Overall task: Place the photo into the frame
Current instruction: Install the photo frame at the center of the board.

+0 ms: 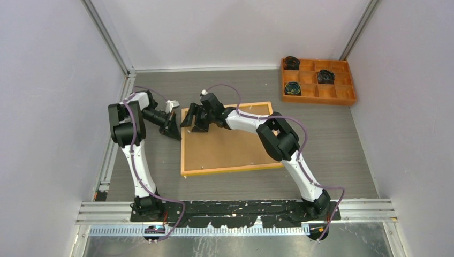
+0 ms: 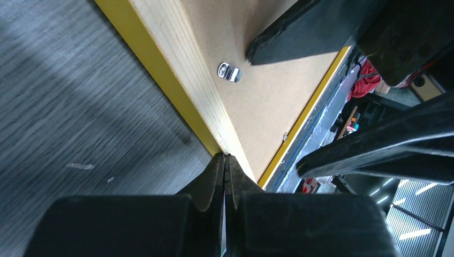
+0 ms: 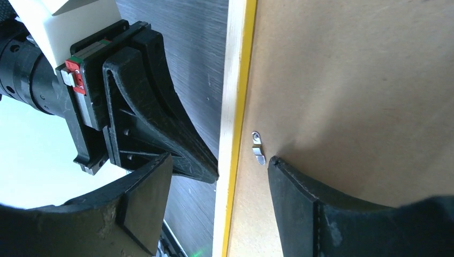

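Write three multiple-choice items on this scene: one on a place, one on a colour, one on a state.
1. On the table, the orange tray sits:
A) at the near edge
B) at the far right
C) in the middle

2. The frame has a thin border that is:
A) blue
B) red
C) yellow

3. On the left gripper, the jaws are:
A) shut
B) wide apart
C) clamped on a cup

Answers:
1 B, the top view shows it by the far right wall.
2 C, a yellow strip shows in both wrist views.
3 A, the tips press together in the left wrist view.
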You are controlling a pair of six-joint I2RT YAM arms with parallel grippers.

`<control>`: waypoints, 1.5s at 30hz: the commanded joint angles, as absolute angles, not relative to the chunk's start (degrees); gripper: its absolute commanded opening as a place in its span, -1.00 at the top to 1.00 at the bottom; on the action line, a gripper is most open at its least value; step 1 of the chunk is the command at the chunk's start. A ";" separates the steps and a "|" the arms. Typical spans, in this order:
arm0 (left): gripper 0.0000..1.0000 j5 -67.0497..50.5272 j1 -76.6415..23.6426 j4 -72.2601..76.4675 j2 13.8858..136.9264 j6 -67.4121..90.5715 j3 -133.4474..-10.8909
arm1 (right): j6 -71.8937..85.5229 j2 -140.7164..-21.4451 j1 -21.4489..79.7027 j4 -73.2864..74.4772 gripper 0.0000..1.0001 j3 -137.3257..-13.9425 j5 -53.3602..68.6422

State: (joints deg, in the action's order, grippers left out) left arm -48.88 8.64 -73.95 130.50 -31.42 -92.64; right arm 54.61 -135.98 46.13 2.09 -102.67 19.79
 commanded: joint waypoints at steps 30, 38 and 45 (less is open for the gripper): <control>0.99 -49.38 8.51 -70.00 129.51 -32.57 -91.85 | 60.87 -141.47 48.33 -1.92 -0.29 -107.47 15.01; 0.97 -49.10 8.69 -71.44 128.97 -33.63 -92.73 | 58.89 -136.68 48.20 -4.65 -0.31 -102.86 16.06; 0.56 -48.85 10.04 -75.44 123.85 -36.11 -93.32 | 40.89 -115.25 48.48 -3.33 -0.58 -83.24 18.05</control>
State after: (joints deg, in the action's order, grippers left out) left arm -48.88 9.19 -74.08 130.13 -33.36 -92.44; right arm 53.93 -129.86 47.94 -5.17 -91.64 18.00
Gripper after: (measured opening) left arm 0.188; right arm 0.765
